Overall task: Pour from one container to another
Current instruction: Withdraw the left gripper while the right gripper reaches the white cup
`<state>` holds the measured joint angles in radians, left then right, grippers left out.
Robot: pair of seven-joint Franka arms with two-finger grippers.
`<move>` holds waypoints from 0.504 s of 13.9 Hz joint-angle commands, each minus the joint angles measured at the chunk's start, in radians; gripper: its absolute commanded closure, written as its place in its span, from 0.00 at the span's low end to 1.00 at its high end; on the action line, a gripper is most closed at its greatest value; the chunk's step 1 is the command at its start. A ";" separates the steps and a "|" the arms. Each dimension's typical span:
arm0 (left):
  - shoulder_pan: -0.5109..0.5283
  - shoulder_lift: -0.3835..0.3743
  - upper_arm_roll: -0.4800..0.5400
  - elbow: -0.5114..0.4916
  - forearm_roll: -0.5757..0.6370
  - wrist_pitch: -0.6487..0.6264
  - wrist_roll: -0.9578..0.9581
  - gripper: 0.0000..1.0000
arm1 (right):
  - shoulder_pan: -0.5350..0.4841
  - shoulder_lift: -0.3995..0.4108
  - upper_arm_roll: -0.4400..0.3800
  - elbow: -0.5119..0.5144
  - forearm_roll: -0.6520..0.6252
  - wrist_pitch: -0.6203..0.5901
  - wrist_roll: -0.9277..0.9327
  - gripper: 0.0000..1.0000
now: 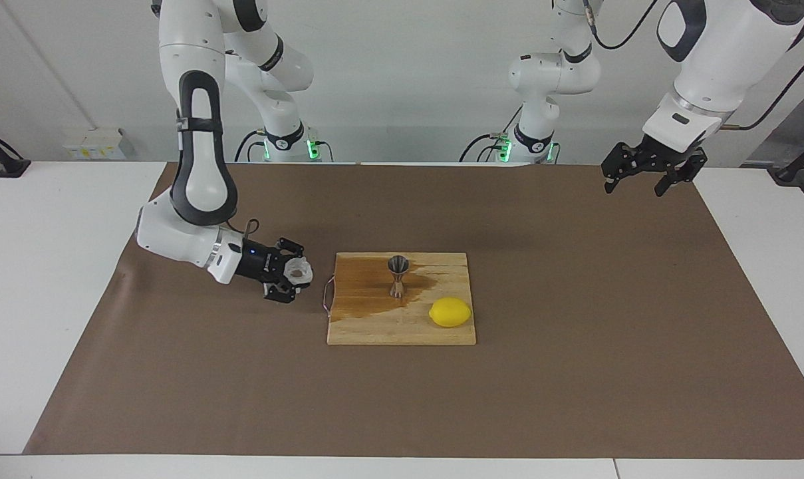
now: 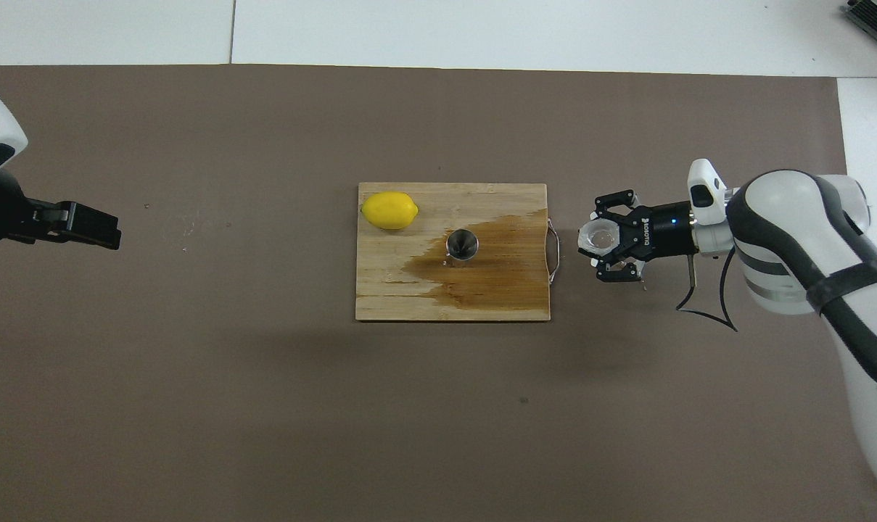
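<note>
The ribbed clear glass cup [image 1: 300, 269] sits between the fingers of my right gripper [image 1: 295, 274], low over the brown mat beside the handle end of the cutting board; the gripper is shut on it. In the overhead view the cup [image 2: 599, 235] and right gripper [image 2: 600, 239] show its mouth facing up. The steel jigger [image 1: 398, 274] stands upright on the cutting board [image 1: 375, 326], apart from the cup; it also shows in the overhead view [image 2: 461, 245]. My left gripper [image 1: 643, 178] waits open and empty, raised over the mat's edge at the left arm's end [image 2: 83, 225].
A yellow lemon [image 1: 450, 312] [image 2: 389, 210] lies on the board, farther from the robots than the jigger. A dark wet stain covers part of the board [image 2: 409, 297] around the jigger. A brown mat [image 1: 574, 372] covers the table.
</note>
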<state>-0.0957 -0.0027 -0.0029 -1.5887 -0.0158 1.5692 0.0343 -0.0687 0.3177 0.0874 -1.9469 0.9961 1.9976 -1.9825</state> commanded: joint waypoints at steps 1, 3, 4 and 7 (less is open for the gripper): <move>0.007 -0.026 -0.003 -0.027 0.016 -0.001 0.001 0.00 | 0.073 -0.061 0.002 -0.006 -0.048 0.059 0.172 1.00; 0.007 -0.026 -0.003 -0.027 0.016 -0.001 0.001 0.00 | 0.113 -0.068 0.002 0.016 -0.085 0.082 0.253 1.00; 0.007 -0.026 -0.003 -0.027 0.016 -0.001 0.001 0.00 | 0.122 -0.068 0.002 0.025 -0.089 0.084 0.292 1.00; 0.007 -0.026 -0.003 -0.027 0.016 -0.001 0.001 0.00 | 0.176 -0.068 0.003 0.055 -0.091 0.105 0.376 1.00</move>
<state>-0.0957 -0.0028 -0.0029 -1.5887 -0.0158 1.5692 0.0343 0.0830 0.2505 0.0894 -1.9133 0.9247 2.0829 -1.6703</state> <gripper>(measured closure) 0.000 0.700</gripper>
